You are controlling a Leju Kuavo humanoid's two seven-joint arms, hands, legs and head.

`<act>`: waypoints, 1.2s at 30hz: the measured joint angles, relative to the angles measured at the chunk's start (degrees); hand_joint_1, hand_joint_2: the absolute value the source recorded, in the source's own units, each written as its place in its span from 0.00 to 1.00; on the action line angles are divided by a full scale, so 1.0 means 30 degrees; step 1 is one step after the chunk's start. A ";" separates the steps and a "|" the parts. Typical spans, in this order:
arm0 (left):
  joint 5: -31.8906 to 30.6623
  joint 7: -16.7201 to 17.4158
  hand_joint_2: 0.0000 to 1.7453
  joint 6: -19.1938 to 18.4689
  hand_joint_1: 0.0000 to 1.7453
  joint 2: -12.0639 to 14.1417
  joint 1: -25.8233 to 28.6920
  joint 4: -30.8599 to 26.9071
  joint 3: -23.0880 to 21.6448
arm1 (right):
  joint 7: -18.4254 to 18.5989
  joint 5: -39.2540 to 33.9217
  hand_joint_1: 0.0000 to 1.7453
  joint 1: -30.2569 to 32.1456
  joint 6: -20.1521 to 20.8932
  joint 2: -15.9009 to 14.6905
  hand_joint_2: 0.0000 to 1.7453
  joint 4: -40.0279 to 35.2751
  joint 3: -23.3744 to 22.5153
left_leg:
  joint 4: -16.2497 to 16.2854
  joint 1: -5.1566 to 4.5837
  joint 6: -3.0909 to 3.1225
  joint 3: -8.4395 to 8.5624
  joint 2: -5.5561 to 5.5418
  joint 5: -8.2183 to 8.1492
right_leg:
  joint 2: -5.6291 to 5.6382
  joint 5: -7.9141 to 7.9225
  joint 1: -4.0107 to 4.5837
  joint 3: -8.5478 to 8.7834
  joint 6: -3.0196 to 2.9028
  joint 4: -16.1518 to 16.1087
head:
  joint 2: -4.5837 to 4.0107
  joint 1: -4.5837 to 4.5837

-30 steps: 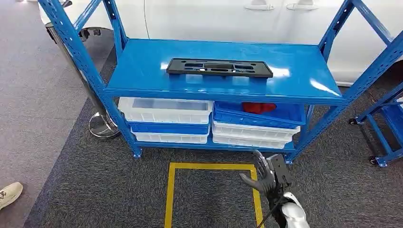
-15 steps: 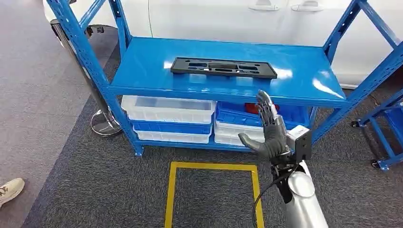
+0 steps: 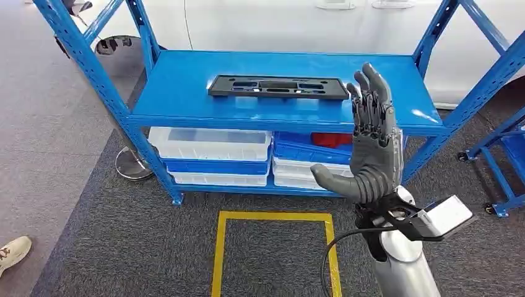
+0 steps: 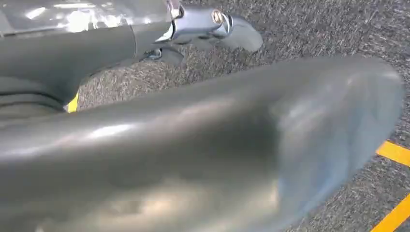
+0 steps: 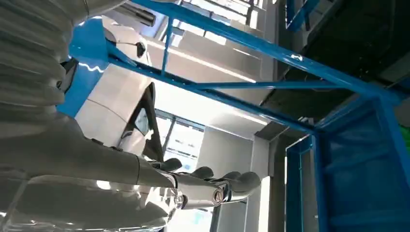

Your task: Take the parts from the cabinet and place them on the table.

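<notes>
A long black plastic part (image 3: 277,86) with several slots lies flat on the top board of the blue rack (image 3: 186,93). My right hand (image 3: 371,148) is raised in front of the rack's right half, palm away from me. Its fingers are straight and spread with the thumb out to the side, and it holds nothing. It is nearer to me than the part and to its right, not touching it. In the right wrist view the right hand (image 5: 212,186) has its fingers stretched out and empty. In the left wrist view the left hand (image 4: 212,24) hangs over the carpet, blurred, its fingers hard to read.
White bins (image 3: 210,143) and blue bins (image 3: 337,148) sit stacked under the top board, one with something red (image 3: 334,140) in it. A yellow square (image 3: 272,216) marks the carpet before the rack. A white car (image 3: 272,25) stands behind. A second blue rack (image 3: 504,154) is at right, a person's shoe (image 3: 12,252) at left.
My right hand has risen from near the floor to the height of the rack's top board, still spread and empty. The black part has not moved; the camera shifted slightly.
</notes>
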 joint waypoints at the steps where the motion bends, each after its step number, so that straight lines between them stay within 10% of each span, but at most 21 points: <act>1: 0.0000 0.0052 0.00 -0.0074 0.00 0.0000 -0.0011 0.0007 0.0022 | 0.0153 -0.0080 0.00 -0.0021 0.0058 -0.0044 1.00 -0.0065 0.0116 | -0.1174 0.0008 0.0081 0.0474 0.0034 0.0205 | 0.0003 -0.0073 0.0006 0.0003 0.0084 0.0072 | 0.0000 0.0007; 7: -0.0153 0.0125 0.00 -0.0540 0.00 -0.0015 -0.0104 0.0095 0.0088 | 0.0378 -0.0459 0.00 -0.0251 0.0328 -0.0182 1.00 -0.0072 0.0320 | -0.1626 -0.0050 0.0882 0.0833 -0.0080 -0.0054 | 0.0003 -0.0238 0.0014 -0.0318 0.0785 0.0909 | 0.0000 0.0066; 10: -0.0146 0.0132 0.00 -0.0627 0.00 -0.0007 -0.0196 0.0095 0.0095 | 0.0451 -0.0365 0.00 -0.0333 0.0459 -0.0182 1.00 -0.0153 0.0349 | -0.1612 -0.0086 0.1016 0.0870 -0.0076 -0.0134 | -0.0004 -0.2085 -0.0019 -0.2493 0.0967 0.4799 | 0.0000 0.0109; 12: -0.0109 0.0183 0.00 -0.0634 0.00 -0.0007 -0.0200 0.0095 0.0132 | 0.0480 -0.0131 0.00 -0.0338 0.0378 -0.0182 1.00 -0.0123 0.0400 | -0.1594 -0.0118 0.1021 0.0961 -0.0083 -0.0243 | -0.0004 -0.2253 -0.0047 -0.3567 0.1018 0.6249 | 0.0000 0.0117; 16: 0.0000 0.0248 0.00 -0.0678 0.00 -0.0007 -0.0220 0.0109 0.0153 | 0.0546 0.0021 0.00 -0.0526 0.0328 -0.0182 1.00 -0.0109 0.0510 | -0.1645 -0.0126 0.0857 0.1575 -0.0139 -0.0706 | -0.0008 0.1400 0.0112 -0.1514 0.0526 0.0813 | 0.0000 0.0131; 18: 0.0007 0.0306 0.00 -0.0678 0.00 -0.0044 -0.0293 0.0146 0.0189 | 0.0690 0.0095 0.00 -0.0600 0.0320 -0.0175 1.00 -0.0094 0.0545 | -0.1733 -0.0094 0.0652 0.1557 -0.0135 -0.0774 | -0.0037 0.0373 0.0348 -0.1380 0.0289 0.0118 | 0.0007 -0.0008; 23: 0.0007 0.0350 0.00 -0.0700 0.00 0.0029 -0.0378 0.0153 0.0270 | 0.0801 0.0139 0.00 -0.0603 0.0371 -0.0044 1.00 -0.0167 0.0618 | -0.0663 -0.0140 0.0232 0.1641 -0.0046 -0.1169 | -0.0050 0.0522 0.0090 -0.0344 -0.0152 -0.0369 | 0.0000 -0.0100; 27: 0.0007 0.0358 0.00 -0.0751 0.00 0.0036 -0.0326 0.0153 0.0299 | 0.0822 0.0314 0.00 -0.0557 0.0357 0.0022 1.00 -0.0167 0.0714 | 0.4293 -0.0073 0.0000 -0.1763 -0.0048 -0.2918 | -0.0052 -0.0047 0.0084 0.0255 -0.0241 -0.0375 | 0.0000 -0.0197; 29: 0.0007 0.0358 0.00 -0.0743 0.00 0.0044 -0.0284 0.0153 0.0335 | 0.0815 0.0452 0.00 -0.0468 0.0335 0.0037 1.00 -0.0167 0.0735 | 0.3322 -0.0058 -0.0036 -0.2006 -0.0043 -0.1926 | 0.0003 -0.0446 0.0054 0.0787 -0.0162 -0.0372 | 0.0000 -0.0197; 32: 0.0029 0.0358 0.00 -0.0685 0.00 0.0066 -0.0196 0.0153 0.0423 | 0.0786 0.0568 0.00 -0.0383 0.0306 0.0197 1.00 -0.0167 0.0764 | -0.1049 -0.0007 0.0001 -0.1048 0.0037 0.1781 | 0.0005 -0.1153 0.0051 0.1568 0.0105 -0.0325 | 0.0000 -0.0233; 36: 0.0029 0.0387 0.00 -0.0568 0.00 0.0058 -0.0164 0.0160 0.0452 | 0.0786 0.0685 0.00 -0.0246 0.0320 0.0292 1.00 -0.0189 0.0823 | -0.1071 -0.0207 0.0718 -0.1051 -0.0048 0.1206 | 0.0050 -0.1642 0.0094 0.1648 0.0552 -0.0228 | 0.0000 -0.0342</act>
